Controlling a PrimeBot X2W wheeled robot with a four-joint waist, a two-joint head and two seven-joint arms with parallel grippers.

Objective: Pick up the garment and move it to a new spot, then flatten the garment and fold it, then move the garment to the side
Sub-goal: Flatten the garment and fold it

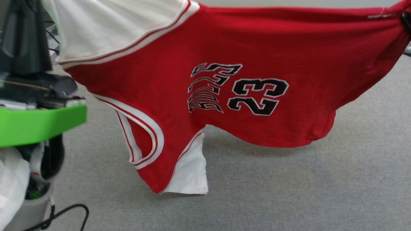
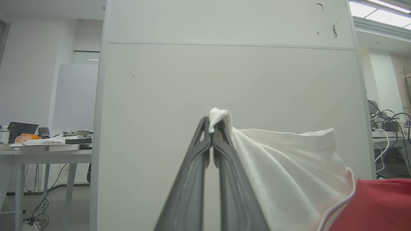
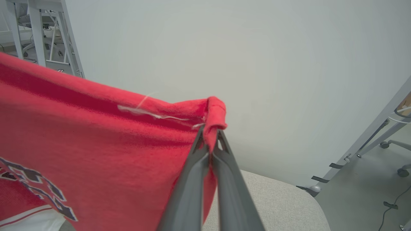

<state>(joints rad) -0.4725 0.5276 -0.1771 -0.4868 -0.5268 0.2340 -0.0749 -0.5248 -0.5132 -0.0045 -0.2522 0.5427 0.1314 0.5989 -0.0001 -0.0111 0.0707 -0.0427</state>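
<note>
You have the garment (image 1: 257, 48) aloft, its long axis running jaw to jaw. The left gripper (image 2: 212, 123) is clamped on its white end, the right gripper (image 3: 210, 134) on its red end.

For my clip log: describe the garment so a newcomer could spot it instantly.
Above the grey surface, the garment hangs stretched between the left gripper and right gripper. It is the red jersey with white sleeves, striped trim and a black 23.
</note>
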